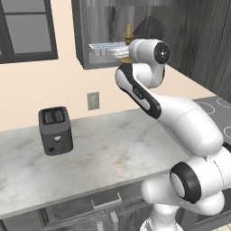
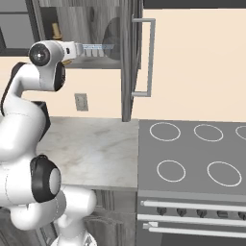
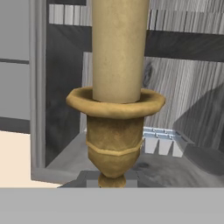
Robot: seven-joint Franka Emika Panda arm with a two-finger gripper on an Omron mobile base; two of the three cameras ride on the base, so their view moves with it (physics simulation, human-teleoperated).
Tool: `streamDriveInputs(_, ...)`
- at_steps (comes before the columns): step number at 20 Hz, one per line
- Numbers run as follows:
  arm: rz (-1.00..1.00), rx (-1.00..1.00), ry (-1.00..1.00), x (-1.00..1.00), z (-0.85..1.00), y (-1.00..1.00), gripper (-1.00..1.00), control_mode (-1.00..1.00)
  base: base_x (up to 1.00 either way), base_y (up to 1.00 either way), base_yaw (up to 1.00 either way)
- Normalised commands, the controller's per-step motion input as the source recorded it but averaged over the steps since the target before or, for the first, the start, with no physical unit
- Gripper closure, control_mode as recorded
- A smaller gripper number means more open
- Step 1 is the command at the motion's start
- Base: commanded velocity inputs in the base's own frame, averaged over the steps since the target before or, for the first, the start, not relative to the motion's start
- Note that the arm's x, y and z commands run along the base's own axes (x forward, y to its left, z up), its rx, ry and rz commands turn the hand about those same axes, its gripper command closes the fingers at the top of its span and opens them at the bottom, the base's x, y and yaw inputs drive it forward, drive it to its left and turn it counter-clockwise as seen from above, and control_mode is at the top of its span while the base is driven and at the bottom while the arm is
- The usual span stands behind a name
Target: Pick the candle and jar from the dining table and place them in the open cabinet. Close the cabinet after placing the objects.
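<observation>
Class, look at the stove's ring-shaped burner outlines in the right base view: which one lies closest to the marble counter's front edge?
The front-left burner ring, the lower ring nearest the marble counter; the other rings lie farther back or farther right.

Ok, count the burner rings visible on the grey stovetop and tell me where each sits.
5 white burner rings on the grey stovetop: three along the back, the rightmost cut by the frame edge, and two in front. More may lie beyond the frame.

Base cams flank arm from behind, share cabinet (image 1: 94, 40); hand cam close on candle (image 3: 116, 100).
</observation>
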Motion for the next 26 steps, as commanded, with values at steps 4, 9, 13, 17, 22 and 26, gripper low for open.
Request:
streamDriveInputs(4, 0.0, 0.0, 0.0, 0.16, -0.06, 0.01, 1.0, -1.0, 0.0, 0.0, 0.0)
streamDriveInputs(9, 0.0, 0.0, 0.0, 0.17, -0.06, 0.0, 1.0, -1.0, 0.0, 0.0, 0.0)
streamDriveInputs(13, 0.0, 0.0, 0.0, 0.15, -0.06, 0.0, 1.0, -1.0, 0.0, 0.0, 0.0)
streamDriveInputs(17, 0.0, 0.0, 0.0, 0.14, -0.04, 0.01, 1.0, -1.0, 0.0, 0.0, 0.0)
streamDriveInputs(22, 0.0, 0.0, 0.0, 0.18, -0.04, 0.03, 1.0, -1.0, 0.0, 0.0, 0.0)
streamDriveInputs(26, 0.0, 0.0, 0.01, 0.2, -0.05, 0.04, 1.0, -1.0, 0.0, 0.0, 0.0)
